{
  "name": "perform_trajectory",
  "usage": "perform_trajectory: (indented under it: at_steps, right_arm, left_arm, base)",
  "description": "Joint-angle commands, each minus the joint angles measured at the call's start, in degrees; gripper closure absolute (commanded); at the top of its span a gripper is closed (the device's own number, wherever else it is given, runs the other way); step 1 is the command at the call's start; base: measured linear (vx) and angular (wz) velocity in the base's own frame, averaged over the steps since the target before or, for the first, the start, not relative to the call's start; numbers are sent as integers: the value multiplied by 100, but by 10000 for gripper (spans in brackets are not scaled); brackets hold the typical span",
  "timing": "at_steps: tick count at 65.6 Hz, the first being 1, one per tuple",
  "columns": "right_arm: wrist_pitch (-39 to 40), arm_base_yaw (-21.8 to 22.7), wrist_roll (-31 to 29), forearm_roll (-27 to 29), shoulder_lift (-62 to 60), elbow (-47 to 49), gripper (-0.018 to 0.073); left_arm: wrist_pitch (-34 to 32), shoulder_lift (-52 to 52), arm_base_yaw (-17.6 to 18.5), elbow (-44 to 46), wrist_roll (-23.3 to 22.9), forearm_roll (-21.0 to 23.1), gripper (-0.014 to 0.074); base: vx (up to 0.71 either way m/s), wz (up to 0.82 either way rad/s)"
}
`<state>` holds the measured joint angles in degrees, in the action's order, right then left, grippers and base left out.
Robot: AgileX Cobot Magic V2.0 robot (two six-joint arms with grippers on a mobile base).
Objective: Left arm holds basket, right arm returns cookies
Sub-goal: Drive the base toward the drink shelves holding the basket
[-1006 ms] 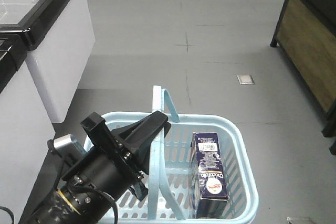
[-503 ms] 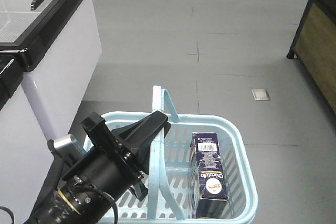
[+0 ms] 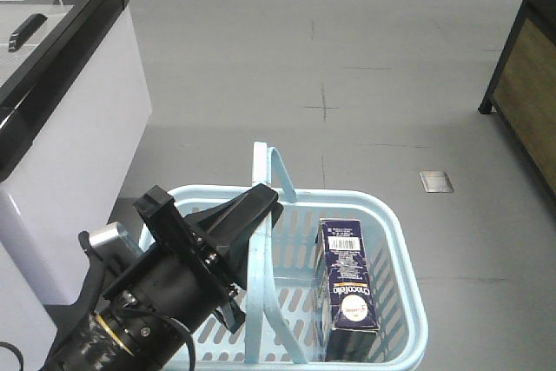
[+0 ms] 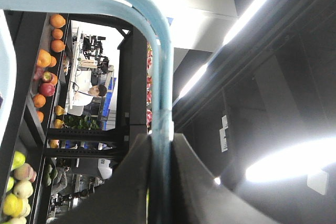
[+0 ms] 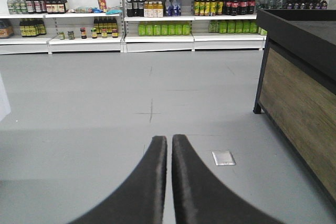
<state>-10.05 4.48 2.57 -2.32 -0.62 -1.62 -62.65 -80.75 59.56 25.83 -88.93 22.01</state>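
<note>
Cookies box [image 3: 349, 288] lay inside the basket [image 3: 410, 284], along its right wall (barcode showing). Left gripper [image 3: 261, 208] clamped both raised handles [image 3: 280, 171]. Right gripper [image 5: 169, 148] was pressed closed, holding nothing.

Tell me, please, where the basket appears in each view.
Front: basket at bottom centre, left claw gripping its handles.
Left wrist: the handles, running from the top into the claw, and part of the rim at the left edge.
Right wrist: not in it.
Shared landmark: floor plate, in front and right wrist views.
</note>
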Motion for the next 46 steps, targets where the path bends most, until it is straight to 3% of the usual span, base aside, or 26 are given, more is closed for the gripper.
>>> perform_trajectory:
  at_steps: [1, 46]
  right_arm:
    - [411, 6, -36, -16, -75, -103, 568]
    - [411, 6, -36, -16, -75, -103, 568]
  left_arm:
    - [-1602, 220, 40, 169, -26, -143, 599]
    - [-1602, 220, 40, 169, -26, -143, 599]
  base:
    - [41, -6]
    - [45, -2]
